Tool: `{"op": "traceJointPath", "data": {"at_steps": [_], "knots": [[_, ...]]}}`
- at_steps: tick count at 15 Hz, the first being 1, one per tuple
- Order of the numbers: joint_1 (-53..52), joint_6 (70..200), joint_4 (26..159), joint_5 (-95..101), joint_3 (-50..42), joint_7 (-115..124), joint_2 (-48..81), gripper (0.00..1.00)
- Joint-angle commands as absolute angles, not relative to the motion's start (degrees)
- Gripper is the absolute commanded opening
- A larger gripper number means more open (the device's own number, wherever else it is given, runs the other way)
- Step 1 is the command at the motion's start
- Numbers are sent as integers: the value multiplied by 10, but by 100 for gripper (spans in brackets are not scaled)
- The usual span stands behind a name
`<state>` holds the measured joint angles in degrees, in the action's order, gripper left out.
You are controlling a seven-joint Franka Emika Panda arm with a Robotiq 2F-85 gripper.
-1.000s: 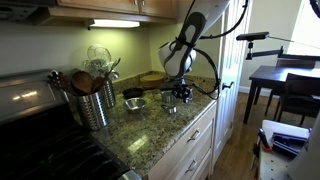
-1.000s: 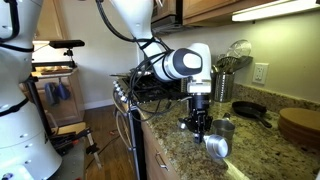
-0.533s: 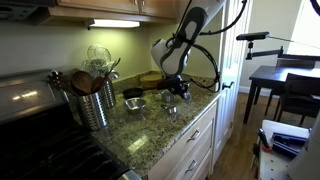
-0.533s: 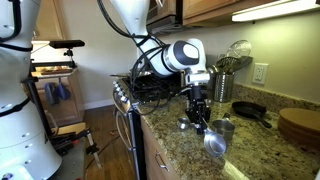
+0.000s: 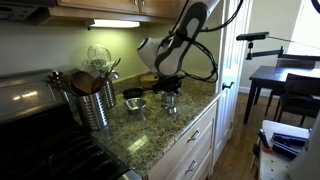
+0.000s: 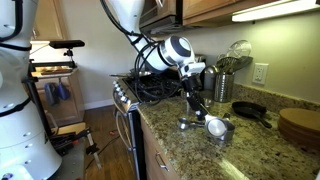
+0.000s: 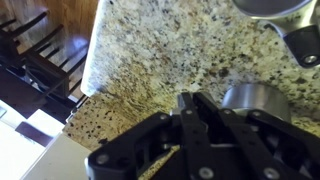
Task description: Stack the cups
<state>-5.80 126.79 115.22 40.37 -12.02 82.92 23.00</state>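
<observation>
Several small shiny metal cups stand on the granite counter. In an exterior view one cup [image 5: 135, 104] stands left of my gripper [image 5: 168, 92], which is over another cup [image 5: 168, 104]. In an exterior view my gripper [image 6: 200, 112] holds a cup [image 6: 217, 127] by its handle, right at a standing cup that it overlaps. A smaller cup [image 6: 187, 122] sits beside them. In the wrist view my fingers [image 7: 193, 100] are shut, with the held cup [image 7: 255, 98] at their right. Two more cups [image 7: 270, 8] [image 7: 305, 45] lie beyond.
A ribbed metal canister of wooden spoons [image 5: 95, 105] [image 6: 222, 85] stands near the stove [image 5: 30, 110]. A dark round skillet [image 5: 133, 93] [image 6: 248, 110] sits behind the cups. A round wooden board [image 6: 298, 122] lies further along. The counter's front edge [image 7: 95, 70] is close.
My gripper has risen a little with the cup and tilted, beside the standing cup, and the arm has leaned over with it.
</observation>
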Motion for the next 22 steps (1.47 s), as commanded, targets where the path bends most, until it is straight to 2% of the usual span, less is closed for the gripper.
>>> {"op": "traceJointPath", "data": {"at_steps": [1, 22], "knots": [[-60, 1239, 1142, 449, -105, 793, 227, 9], [-53, 1228, 1043, 577, -70, 664, 331, 9]]}}
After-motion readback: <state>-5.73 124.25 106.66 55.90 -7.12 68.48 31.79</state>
